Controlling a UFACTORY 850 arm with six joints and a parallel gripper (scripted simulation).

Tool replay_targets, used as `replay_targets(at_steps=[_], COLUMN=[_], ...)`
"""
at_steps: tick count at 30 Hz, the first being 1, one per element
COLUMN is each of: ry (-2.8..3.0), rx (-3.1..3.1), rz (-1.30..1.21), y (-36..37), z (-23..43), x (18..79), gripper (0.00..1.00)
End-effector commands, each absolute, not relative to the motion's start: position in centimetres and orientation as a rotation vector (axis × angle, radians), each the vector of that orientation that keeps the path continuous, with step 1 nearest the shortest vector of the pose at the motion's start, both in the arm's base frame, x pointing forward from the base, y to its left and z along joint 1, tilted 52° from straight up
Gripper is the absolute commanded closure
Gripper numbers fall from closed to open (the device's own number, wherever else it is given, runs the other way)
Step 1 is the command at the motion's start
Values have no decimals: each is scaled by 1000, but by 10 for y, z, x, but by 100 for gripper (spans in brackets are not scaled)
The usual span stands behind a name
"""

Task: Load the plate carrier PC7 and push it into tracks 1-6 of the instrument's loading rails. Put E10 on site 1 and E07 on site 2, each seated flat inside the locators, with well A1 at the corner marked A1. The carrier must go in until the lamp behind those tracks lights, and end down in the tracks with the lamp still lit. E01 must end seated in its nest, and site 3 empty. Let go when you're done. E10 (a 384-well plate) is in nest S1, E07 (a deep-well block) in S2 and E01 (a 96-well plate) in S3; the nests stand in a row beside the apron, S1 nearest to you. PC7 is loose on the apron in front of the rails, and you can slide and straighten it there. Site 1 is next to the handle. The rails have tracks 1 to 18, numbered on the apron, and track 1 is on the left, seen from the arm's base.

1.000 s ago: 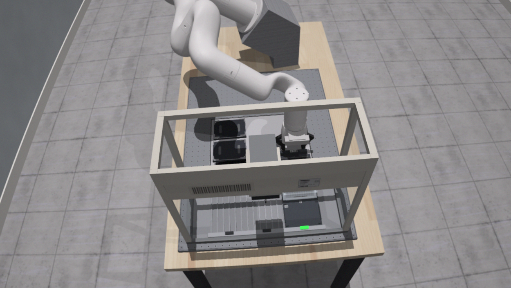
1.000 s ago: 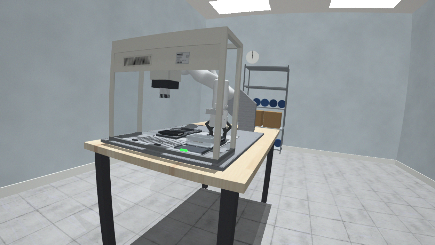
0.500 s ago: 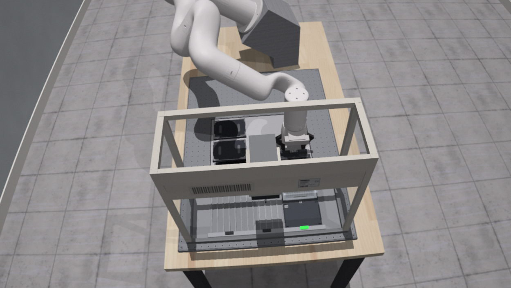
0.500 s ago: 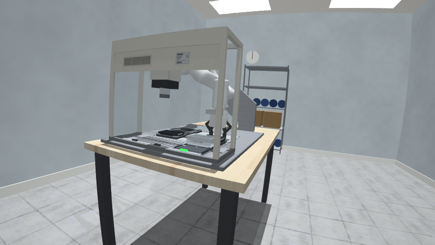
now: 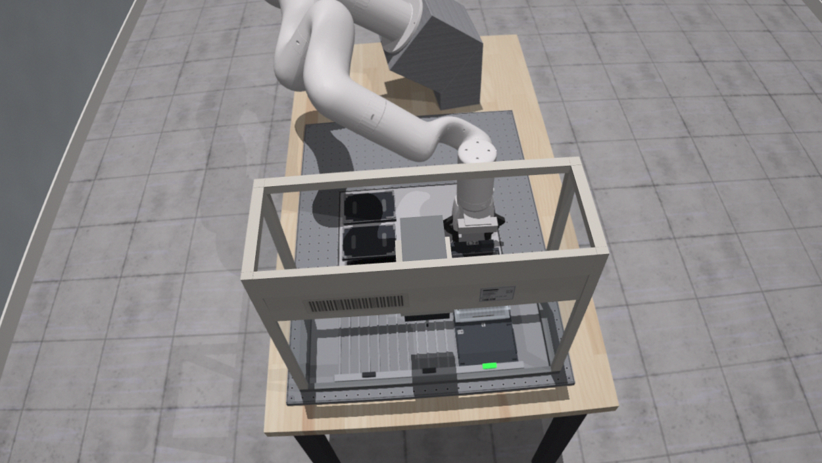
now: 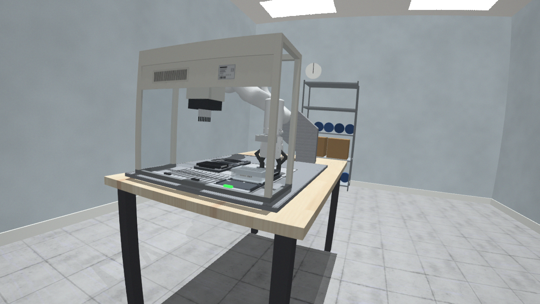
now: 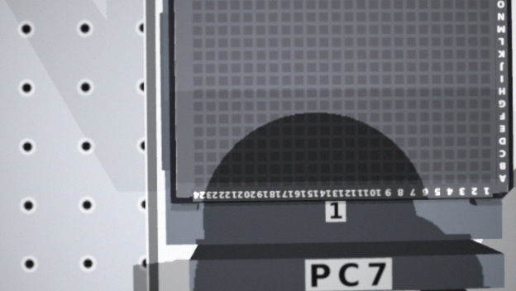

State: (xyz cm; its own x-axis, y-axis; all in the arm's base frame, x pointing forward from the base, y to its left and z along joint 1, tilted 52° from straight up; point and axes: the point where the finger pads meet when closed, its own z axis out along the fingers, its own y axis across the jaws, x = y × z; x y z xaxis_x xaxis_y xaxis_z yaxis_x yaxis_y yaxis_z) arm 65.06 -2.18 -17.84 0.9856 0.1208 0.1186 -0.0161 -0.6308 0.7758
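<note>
The beige instrument frame stood on a wooden worktop. PC7, a dark flat carrier, lay in the rails with a green lamp lit behind it. The gridded 384-well plate sat on site 1, shown only by the wrist view. The claw stood closed on the carrier's handle end.

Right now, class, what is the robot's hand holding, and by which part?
The dark grey plate carrier PC7, by its handle end.
</note>
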Motion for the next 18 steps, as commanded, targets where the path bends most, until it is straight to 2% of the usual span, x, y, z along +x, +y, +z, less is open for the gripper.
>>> replay_targets(at_steps=[1,18], ry=[73,73], rx=[2246,2246], rz=[200,200], y=[-21,-22], z=[-178,-179], x=[651,644], gripper=[18,18])
